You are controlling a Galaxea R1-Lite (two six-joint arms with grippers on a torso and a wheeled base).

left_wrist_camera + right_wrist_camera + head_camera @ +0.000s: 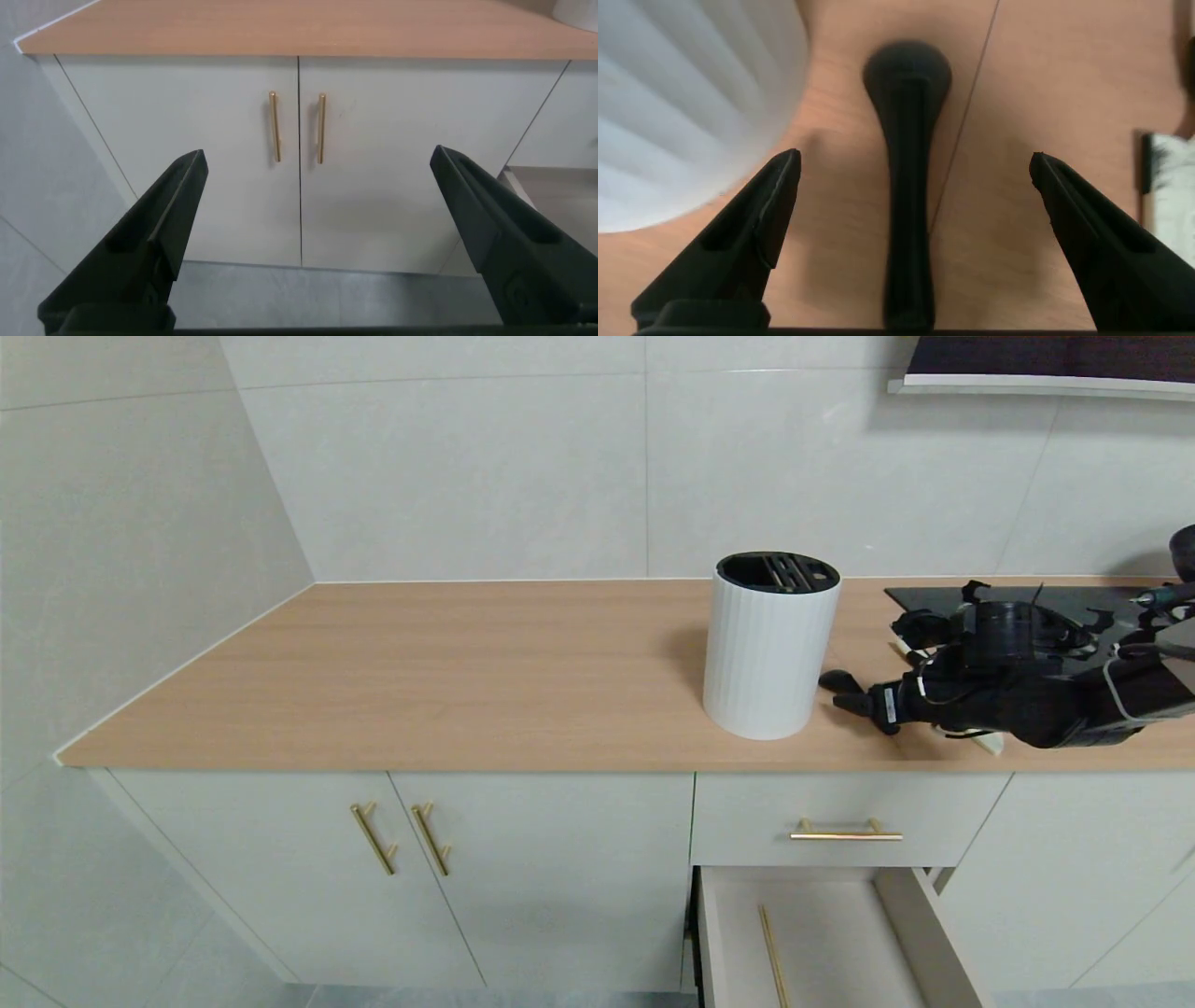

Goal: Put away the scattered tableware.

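Wooden counter [467, 663] holds a black handle [906, 103] at 3 o'clock from the white holder [770, 653], and the right gripper [912, 161] hangs low over it, arm flat, fingers wide apart, gripping nothing.

You see a white holder [767, 663] with vertical ribs and a black top, a black utensil [906, 168], a light wood-grain counter [467, 672], and white cabinets [560, 859] with golden handles [373, 837].

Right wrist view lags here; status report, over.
Right pincer open, over black utensil on counter. Left pincer open, facing cupboard doors. White holder close beside utensil.
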